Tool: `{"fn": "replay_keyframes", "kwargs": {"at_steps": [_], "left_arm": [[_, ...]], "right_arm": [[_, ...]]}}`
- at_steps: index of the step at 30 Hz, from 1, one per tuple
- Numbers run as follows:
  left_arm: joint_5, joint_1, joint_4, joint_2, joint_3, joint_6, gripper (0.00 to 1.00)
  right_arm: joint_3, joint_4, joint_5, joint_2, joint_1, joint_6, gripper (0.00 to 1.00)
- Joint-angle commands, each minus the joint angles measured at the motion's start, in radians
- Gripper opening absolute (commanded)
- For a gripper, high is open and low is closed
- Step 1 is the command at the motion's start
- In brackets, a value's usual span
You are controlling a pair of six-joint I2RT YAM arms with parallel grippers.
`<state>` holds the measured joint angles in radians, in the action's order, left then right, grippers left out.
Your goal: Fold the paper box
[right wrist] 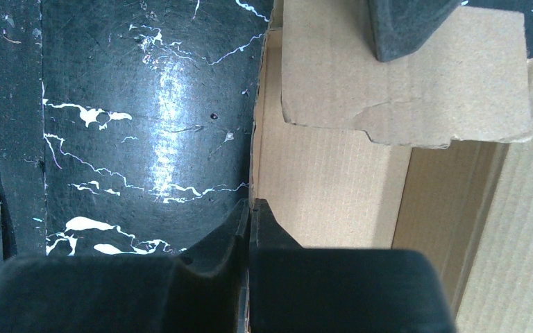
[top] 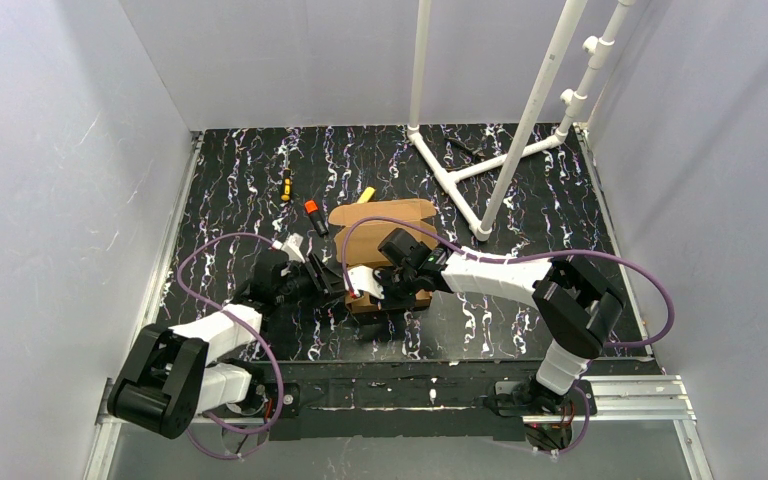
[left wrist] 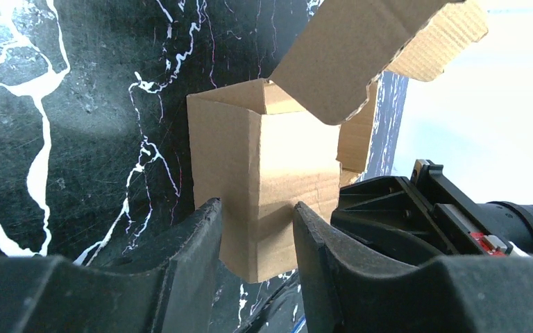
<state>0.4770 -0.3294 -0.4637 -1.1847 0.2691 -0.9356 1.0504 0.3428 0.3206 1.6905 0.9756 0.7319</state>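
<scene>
The paper box (top: 370, 243) is brown corrugated cardboard and stands half formed at mid-table, its lid flap (top: 380, 212) lying open toward the back. My left gripper (top: 328, 283) is at its left side. In the left wrist view the fingers (left wrist: 205, 229) stand apart, straddling a vertical corner of the box (left wrist: 264, 173), so the gripper (left wrist: 257, 211) is open. My right gripper (top: 388, 285) reaches in from the right. In the right wrist view it (right wrist: 250, 207) is shut on the thin upright wall of the box (right wrist: 326, 180), and a loose flap (right wrist: 423, 83) hangs over the inside.
A white PVC pipe frame (top: 460, 180) stands at the back right. An orange-and-black marker (top: 315, 215), a small yellow-and-black one (top: 286, 185) and a yellow piece (top: 365, 195) lie behind the box. White walls close in both sides.
</scene>
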Motion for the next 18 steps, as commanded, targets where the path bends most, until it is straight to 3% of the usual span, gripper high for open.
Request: {"fn": "replay_keyframes", "kwargs": {"at_steps": [1,7,18], "left_arm": [[0.023,-0.002,-0.001,-0.013,0.046,-0.008,0.40],[-0.010,-0.026,0.046,-0.015,0.066,-0.033,0.40],[-0.289,-0.158,0.547,-0.031,0.294,0.072,0.39]], "right_arm": [[0.012,0.003,0.021,0.017,-0.002,-0.014,0.05],[0.014,0.005,0.023,0.020,-0.002,-0.013,0.05],[0.016,0.005,0.027,0.021,-0.002,-0.014,0.04]]}}
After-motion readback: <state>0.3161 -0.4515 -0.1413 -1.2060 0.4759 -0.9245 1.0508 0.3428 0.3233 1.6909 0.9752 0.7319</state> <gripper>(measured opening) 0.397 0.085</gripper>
